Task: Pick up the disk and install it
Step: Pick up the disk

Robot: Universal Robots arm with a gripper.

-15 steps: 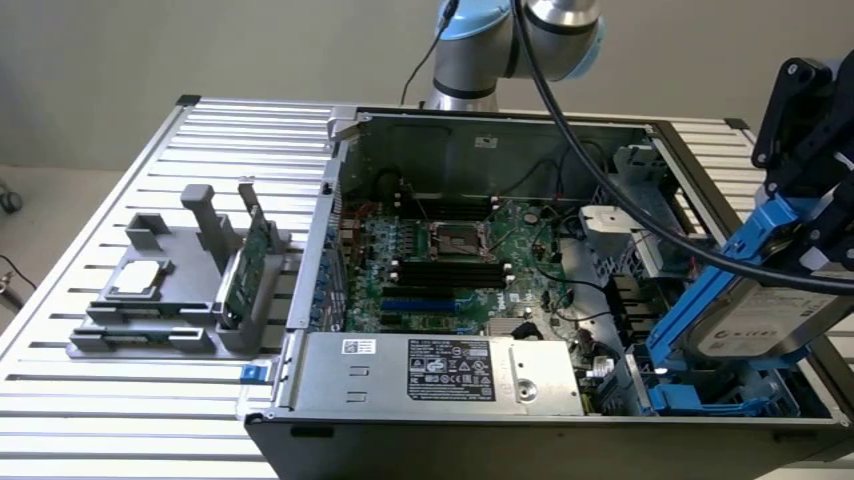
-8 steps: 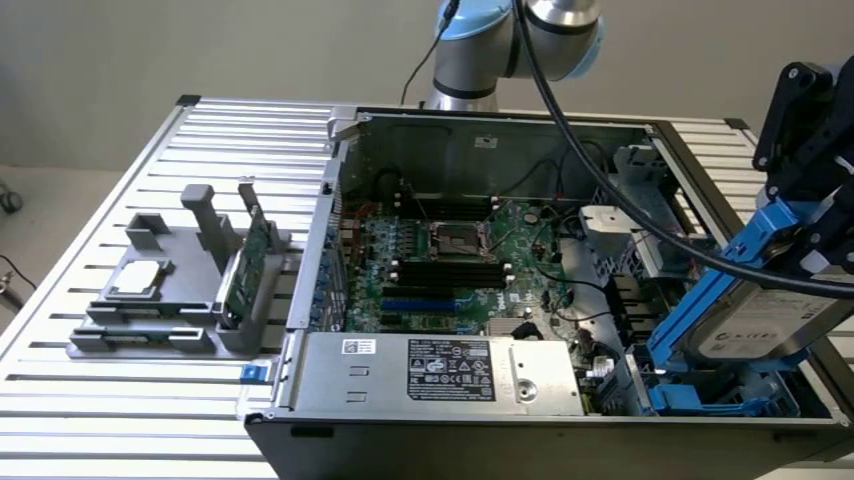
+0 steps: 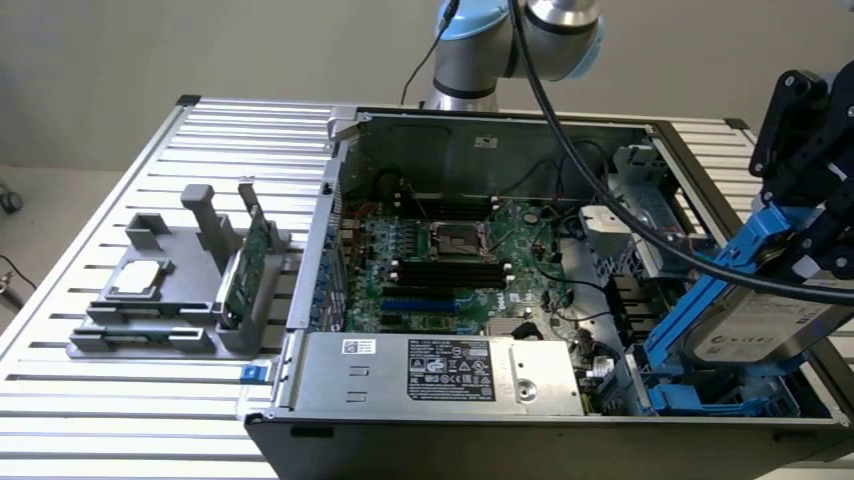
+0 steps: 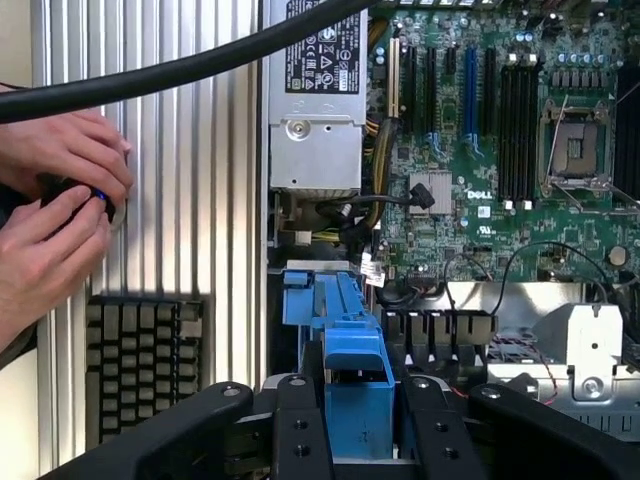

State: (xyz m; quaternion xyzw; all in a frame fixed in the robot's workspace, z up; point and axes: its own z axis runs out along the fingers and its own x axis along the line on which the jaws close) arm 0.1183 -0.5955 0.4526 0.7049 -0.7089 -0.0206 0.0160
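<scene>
Robotics lab, slatted aluminium bench, opened computer case

Over the drive-bay corner of the computer case, the gripper holds the disk tilted, its lower end apparently just above the blue bay. Beside the case, a grey fixture holds a green card.

A slatted aluminium table stood under soft, even light — its ribs gleamed pale grey. Behind the table rose a plain beige wall, one flat colour throughout. Past the table's edge, on the exterior view's left, lay a smooth, pale floor.
</scene>
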